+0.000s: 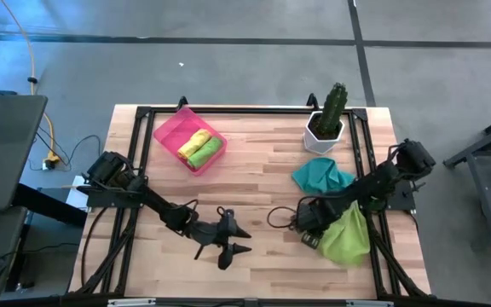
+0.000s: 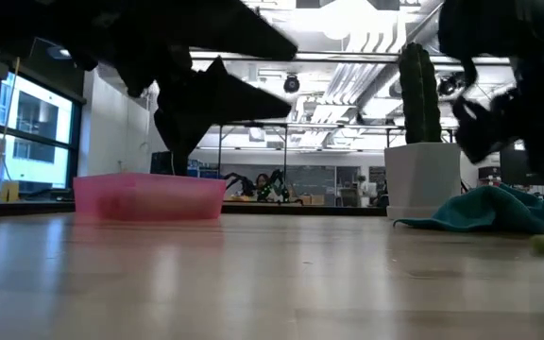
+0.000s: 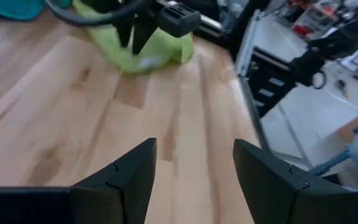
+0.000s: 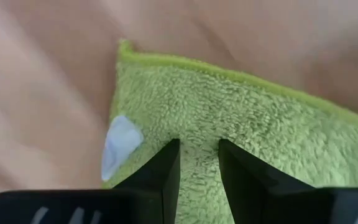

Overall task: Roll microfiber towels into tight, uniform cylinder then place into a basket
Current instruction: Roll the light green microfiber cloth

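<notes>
My right gripper (image 4: 197, 165) is at the lower right of the high view, its fingers narrowed onto the lime green towel (image 1: 348, 239), pinching a fold of pile near the white care label (image 4: 122, 146). That towel lies crumpled and unrolled by the worktop's (image 1: 262, 170) right edge. My left gripper (image 1: 233, 240) hovers at lower centre, fingers spread and holding nothing. Farther up, the teal towel (image 1: 320, 176) sits crumpled and unrolled, just below the white pot with the cactus (image 1: 326, 119). At upper left, the pink basket (image 1: 170, 132) already holds two rolls, one yellow (image 1: 193, 142) and one green (image 1: 207, 152). My assessment: two towels finished, two outstanding; the current step looks like starting on the lime towel.
</notes>
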Motion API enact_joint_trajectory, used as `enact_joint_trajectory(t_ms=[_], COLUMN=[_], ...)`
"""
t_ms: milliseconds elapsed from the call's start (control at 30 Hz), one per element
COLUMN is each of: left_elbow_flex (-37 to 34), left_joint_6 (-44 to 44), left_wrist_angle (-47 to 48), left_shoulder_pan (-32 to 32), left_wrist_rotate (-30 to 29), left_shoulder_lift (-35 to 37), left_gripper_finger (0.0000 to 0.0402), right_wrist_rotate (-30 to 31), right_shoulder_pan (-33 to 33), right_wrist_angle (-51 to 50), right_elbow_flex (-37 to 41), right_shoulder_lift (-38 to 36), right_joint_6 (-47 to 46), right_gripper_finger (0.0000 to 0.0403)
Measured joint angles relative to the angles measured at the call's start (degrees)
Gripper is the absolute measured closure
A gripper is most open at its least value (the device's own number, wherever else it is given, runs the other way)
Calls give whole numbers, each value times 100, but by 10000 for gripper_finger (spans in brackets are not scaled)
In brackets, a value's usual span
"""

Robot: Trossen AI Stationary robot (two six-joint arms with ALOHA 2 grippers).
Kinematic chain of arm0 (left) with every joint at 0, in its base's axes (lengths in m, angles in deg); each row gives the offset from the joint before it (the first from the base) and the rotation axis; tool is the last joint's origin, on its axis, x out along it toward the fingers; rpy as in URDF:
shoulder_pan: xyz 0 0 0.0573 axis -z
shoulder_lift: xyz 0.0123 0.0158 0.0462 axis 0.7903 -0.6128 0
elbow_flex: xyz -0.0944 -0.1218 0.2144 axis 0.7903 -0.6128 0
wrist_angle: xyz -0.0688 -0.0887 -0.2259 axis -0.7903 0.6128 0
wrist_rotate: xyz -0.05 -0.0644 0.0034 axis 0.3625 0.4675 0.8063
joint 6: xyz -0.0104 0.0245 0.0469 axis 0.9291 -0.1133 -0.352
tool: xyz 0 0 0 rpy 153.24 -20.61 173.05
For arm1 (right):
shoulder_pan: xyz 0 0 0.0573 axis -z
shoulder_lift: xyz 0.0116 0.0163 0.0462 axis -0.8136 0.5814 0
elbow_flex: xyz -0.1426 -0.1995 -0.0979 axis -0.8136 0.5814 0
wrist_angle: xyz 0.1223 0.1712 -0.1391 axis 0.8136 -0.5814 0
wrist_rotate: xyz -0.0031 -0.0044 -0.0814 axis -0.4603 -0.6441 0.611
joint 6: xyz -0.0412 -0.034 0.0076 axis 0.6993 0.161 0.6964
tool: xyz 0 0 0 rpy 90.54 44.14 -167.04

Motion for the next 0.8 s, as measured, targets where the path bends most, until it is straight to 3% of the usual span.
enact_joint_trajectory(t_ms=[267, 367, 567, 800], left_elbow_flex=[24, 91, 162, 162], left_joint_6=[0, -1, -1, -3], left_wrist_angle=[-358, -370, -371, -297], left_shoulder_pan=[87, 177, 331, 314], left_wrist_rotate=[315, 322, 321, 304], left_shoulder_lift=[3, 3, 3, 3], left_gripper_finger=[200, 200, 200, 200], right_wrist_rotate=[1182, 1162, 244, -25], right_shoulder_pan=[66, 197, 311, -21], right_wrist_angle=[2395, 3022, 2833, 1085], right_elbow_flex=[23, 10, 10, 12], right_shoulder_lift=[64, 33, -270, -935], right_joint_6=[1014, 1337, 1151, 777], right_gripper_finger=[300, 300, 300, 300])
